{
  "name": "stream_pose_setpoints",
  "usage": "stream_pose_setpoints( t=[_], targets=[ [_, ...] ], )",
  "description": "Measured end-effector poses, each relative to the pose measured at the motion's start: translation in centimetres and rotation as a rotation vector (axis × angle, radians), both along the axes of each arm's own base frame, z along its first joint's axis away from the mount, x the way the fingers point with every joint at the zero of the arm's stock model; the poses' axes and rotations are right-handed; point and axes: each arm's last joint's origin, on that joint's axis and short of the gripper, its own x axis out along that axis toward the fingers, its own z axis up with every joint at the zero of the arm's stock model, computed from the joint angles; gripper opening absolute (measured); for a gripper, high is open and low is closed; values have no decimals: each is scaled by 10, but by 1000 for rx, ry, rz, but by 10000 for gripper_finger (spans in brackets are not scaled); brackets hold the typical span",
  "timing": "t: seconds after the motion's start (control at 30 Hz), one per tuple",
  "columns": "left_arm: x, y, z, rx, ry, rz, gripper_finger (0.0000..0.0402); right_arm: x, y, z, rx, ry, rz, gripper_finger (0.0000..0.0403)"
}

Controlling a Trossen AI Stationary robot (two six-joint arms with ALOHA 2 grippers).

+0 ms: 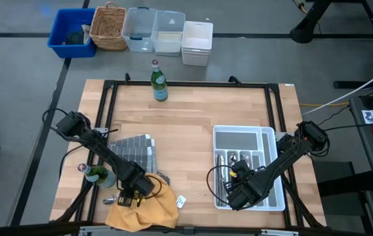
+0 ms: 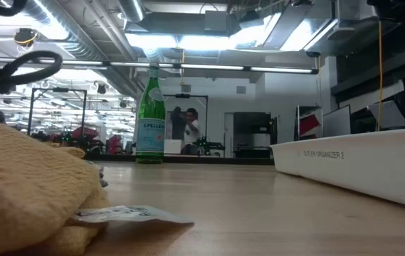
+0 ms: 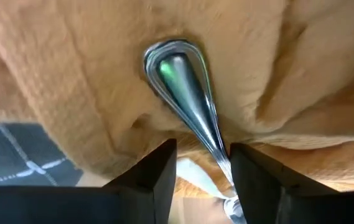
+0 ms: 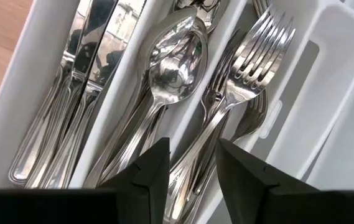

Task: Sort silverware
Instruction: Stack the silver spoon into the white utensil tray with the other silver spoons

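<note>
My left gripper is closing on a spoon on the yellow cloth, near-left. Stiff, light, slippery; I'd pinch the thin handle. My right gripper, open, is over the tray of sorted silverware.

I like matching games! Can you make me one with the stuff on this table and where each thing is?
Things:
1. spoon
2. forks
3. bottle
4. right claw

Places:
A. far edge of the table, standing up
B. on the yellow cloth, by the left claw
C. over the tray
D. in a tray slot next to the spoons

Pairs: 1-B, 2-D, 3-A, 4-C
</note>
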Motion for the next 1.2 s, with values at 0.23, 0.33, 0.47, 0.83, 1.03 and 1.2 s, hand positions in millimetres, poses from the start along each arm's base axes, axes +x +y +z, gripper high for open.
stream_pose_setpoints(
  t=[0.23, 0.33, 0.47, 0.83, 1.03, 1.2],
  targets=[
    [-3, 2, -3, 5, 7, -9, 84, 0, 0, 0, 1, 3, 16, 131],
    [-3, 2, -3, 6, 10, -3, 46, 0, 0, 0, 1, 4, 18, 131],
    [-3, 3, 0, 11, 18, 40, 10, 0, 0, 0, 1, 4, 18, 131],
    [-7, 4, 21, -45, -5, 123, 5, 0, 0, 0, 1, 4, 18, 131],
    [-8, 6, 31, -67, -20, 171, 3, 0, 0, 0, 1, 4, 18, 131],
    [-5, 10, 44, -122, -81, 210, 2, 0, 0, 0, 1, 3, 18, 131]
  ],
)
